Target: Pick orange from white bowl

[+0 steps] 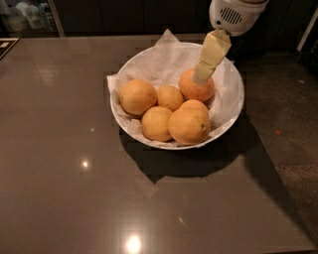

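The white bowl (233, 106), lined with crumpled white paper, stands on the dark table and holds several oranges. The orange (198, 88), deeper reddish in tone, lies at the back right of the bowl. Paler yellow-orange oranges lie to its left and in front of it (189, 125). My gripper (201, 77) reaches down from the upper right. Its pale yellow tip hovers above the reddish orange. Its white wrist housing (233, 15) sits above the bowl's far right rim.
The dark glossy table (74, 173) stretches left and towards the front of the bowl. Its right edge (271, 163) runs close past the bowl, with dark speckled floor beyond. Dark cabinets stand behind the table.
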`<state>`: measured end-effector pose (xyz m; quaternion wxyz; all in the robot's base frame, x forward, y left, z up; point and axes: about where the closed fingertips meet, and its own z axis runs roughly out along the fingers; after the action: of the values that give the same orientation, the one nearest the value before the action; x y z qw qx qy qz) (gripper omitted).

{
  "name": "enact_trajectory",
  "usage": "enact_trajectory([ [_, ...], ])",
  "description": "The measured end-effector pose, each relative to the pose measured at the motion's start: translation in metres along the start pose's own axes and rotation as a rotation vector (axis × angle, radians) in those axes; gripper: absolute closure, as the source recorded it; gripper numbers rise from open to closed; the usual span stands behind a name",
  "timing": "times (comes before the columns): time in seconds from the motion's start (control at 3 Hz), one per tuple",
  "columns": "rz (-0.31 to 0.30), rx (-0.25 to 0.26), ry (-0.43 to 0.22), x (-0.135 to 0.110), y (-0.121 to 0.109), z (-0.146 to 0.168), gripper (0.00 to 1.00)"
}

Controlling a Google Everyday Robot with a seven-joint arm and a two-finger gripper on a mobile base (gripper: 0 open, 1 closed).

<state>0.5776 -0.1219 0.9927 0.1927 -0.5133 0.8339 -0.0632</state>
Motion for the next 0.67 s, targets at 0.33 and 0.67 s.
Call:
enact_trajectory([
  [0.33, 0.003, -0.028, -0.008, -0.0005, -0.0015, 0.0059, 0.14],
  [0.67, -0.003, -0.046, 0.003, -0.0027, -0.0015, 0.0155, 0.23],
])
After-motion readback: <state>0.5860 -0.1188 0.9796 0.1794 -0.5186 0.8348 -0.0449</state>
